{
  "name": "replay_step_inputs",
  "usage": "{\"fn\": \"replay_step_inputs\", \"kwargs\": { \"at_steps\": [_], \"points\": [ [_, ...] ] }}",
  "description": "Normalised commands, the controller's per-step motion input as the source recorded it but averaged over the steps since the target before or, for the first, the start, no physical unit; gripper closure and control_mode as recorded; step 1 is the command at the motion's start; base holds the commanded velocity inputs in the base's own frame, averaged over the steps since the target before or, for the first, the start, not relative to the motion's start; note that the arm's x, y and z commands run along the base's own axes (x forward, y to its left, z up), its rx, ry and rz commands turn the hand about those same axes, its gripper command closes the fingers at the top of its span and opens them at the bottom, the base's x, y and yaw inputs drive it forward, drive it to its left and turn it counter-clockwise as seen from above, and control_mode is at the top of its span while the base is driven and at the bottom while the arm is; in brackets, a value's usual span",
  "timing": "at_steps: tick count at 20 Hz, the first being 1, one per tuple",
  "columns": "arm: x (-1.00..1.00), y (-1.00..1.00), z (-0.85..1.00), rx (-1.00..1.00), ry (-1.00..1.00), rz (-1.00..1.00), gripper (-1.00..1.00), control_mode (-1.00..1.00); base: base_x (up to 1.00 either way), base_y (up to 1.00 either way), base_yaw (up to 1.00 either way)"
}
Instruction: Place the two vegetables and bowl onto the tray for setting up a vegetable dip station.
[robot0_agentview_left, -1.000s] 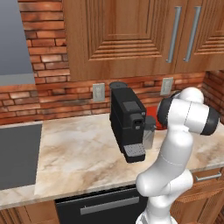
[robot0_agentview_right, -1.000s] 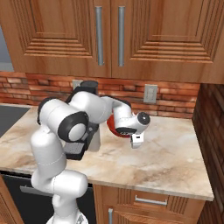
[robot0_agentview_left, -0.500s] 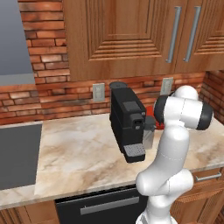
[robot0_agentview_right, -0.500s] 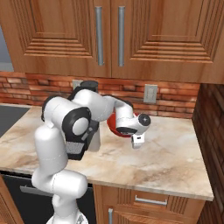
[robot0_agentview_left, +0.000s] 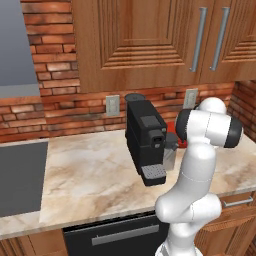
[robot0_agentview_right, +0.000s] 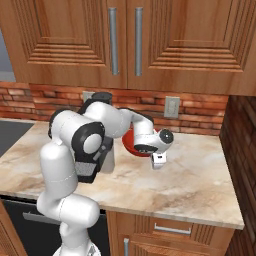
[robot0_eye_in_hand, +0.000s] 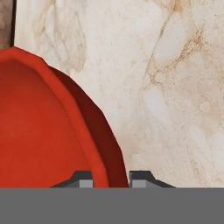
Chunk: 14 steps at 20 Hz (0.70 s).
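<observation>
Hand view, bowl: the red bowl (robot0_eye_in_hand: 39, 127) sits on the marble counter (robot0_eye_in_hand: 175, 87), its rim running straight down between the two dark fingertips (robot0_eye_in_hand: 140, 178).
Claw: the gripper (robot0_eye_in_hand: 110, 179) is pinched right down on the bowl's rim, one finger inside the wall and one outside; by the look of it the bowl is gripped.
Bowl's place: from the right base view it lies at the back of the counter near the brick wall (robot0_agentview_right: 200, 117), just beside the gripper (robot0_agentview_right: 157, 161) and partly behind the white arm (robot0_agentview_right: 125, 125).
Step in hand: this reads as the pick-up of the bowl.
How to do it well: lift straight and slowly, since a rim pinch on a wide, glossy dish may let it swing or slip; keep it level and clear of the coffee machine (robot0_agentview_left: 146, 142) before carrying it off.
Hidden: the bowl's far side is cut off by the hand view's edge, and from the left base view just a red sliver (robot0_agentview_left: 181, 142) peeks past the arm.
Hard to make out: I cannot tell where the tray, carrot and cucumber lie.
</observation>
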Motion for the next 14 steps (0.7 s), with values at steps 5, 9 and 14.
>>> {"fn": "replay_step_inputs", "kwargs": {
  "at_steps": [5,9,14],
  "points": [
    [0.00,0.00,0.02,0.00,0.00,0.00,1.00,-1.00,0.00,0.00,0.00],
    [0.00,-0.01,0.20,0.00,0.00,0.00,1.00,-1.00,0.00,0.00,0.00],
    [0.00,-0.11,0.30,0.00,0.00,0.00,1.00,-1.00,0.00,0.00,0.00]
  ]
}}
